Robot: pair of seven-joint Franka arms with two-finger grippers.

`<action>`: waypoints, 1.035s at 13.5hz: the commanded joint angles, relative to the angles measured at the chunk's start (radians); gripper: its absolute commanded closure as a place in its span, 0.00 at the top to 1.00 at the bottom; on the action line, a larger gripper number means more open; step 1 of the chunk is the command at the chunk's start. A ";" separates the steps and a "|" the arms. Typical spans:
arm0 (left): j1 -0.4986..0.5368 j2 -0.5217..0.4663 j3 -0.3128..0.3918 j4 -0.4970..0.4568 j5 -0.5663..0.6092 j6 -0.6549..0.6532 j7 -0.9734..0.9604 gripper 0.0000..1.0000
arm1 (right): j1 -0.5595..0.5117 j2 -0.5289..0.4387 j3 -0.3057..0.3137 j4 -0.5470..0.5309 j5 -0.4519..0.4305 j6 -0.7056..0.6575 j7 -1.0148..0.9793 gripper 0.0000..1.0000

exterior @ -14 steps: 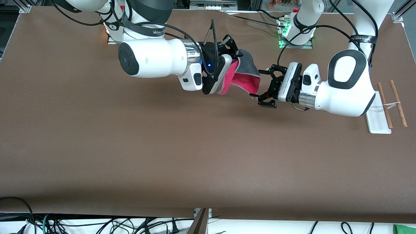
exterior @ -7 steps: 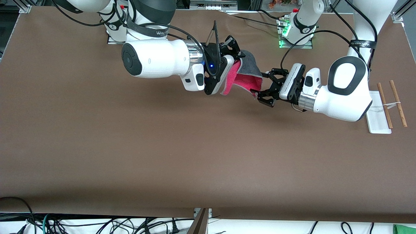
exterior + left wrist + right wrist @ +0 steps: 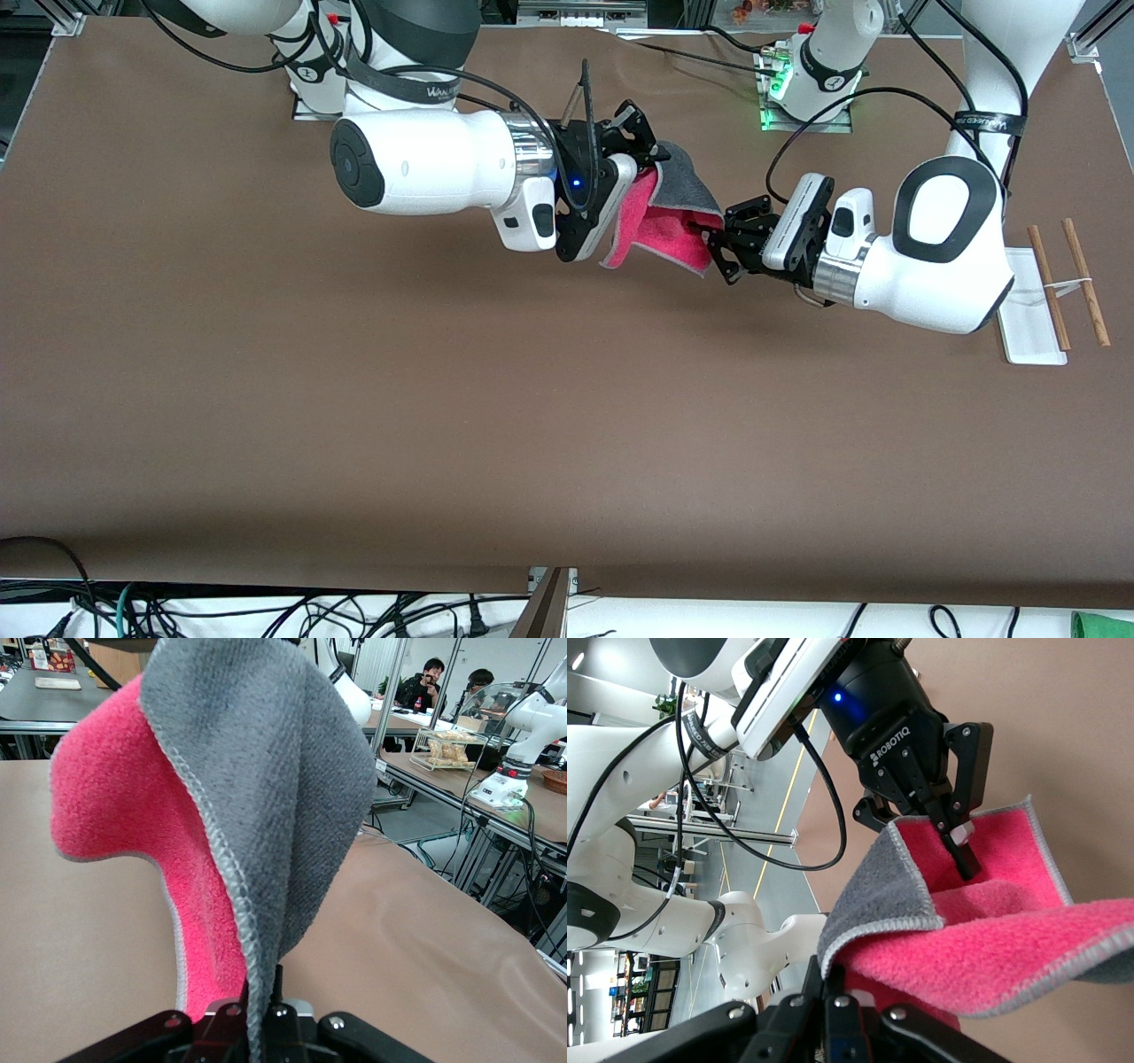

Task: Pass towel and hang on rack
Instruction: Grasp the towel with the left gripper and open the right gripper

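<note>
Pinkish-red and dark grey, the towel (image 3: 666,213) is up in the air over the brown table (image 3: 354,399), strung between the two arms toward the robots' side of the middle. Half a second ago the left gripper (image 3: 719,243) stood with its fingers spread on either side of the towel's free corner; now those fingers have drawn together on that corner, and the arm has edged in a little toward the cloth. In the left wrist view the two fingertips meet around the cloth at its light-grey edging, with the towel (image 3: 239,815) rising straight out of the pinch, grey face on one side and red on the other. The right gripper (image 3: 640,147) has not shifted and is still clamped on the towel's other end; the right wrist view shows the towel (image 3: 983,930) running from its own closed fingers to the left gripper (image 3: 957,846), one black finger pressed flat against the red face. So the cloth's long axis lies roughly along the line from one gripper to the other, sloping down toward the left arm's end, folded lengthwise with the grey outside on top. The rack (image 3: 1050,292) stands at the left arm's end of the table, well apart from the towel, its two wooden rods bare.
</note>
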 commanded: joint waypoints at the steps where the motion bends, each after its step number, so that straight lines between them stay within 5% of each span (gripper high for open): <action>1: 0.003 0.016 0.002 0.027 -0.010 -0.014 0.042 0.00 | -0.003 0.005 0.014 0.004 -0.005 0.010 0.000 0.00; 5: 0.005 0.016 0.004 0.027 -0.010 -0.015 0.042 0.00 | -0.007 0.005 0.012 0.002 -0.007 0.001 0.004 0.00; 6: 0.005 0.016 0.004 0.027 -0.009 -0.017 0.042 0.00 | -0.011 0.005 0.012 0.002 -0.008 -0.001 0.004 0.19; 7: 0.005 0.016 0.004 0.027 -0.008 -0.017 0.042 0.00 | -0.012 0.003 0.012 0.002 -0.010 -0.001 0.004 0.98; 14: 0.034 0.013 0.007 0.035 0.010 -0.032 0.034 0.00 | -0.067 0.000 0.006 0.004 -0.014 -0.108 -0.003 1.00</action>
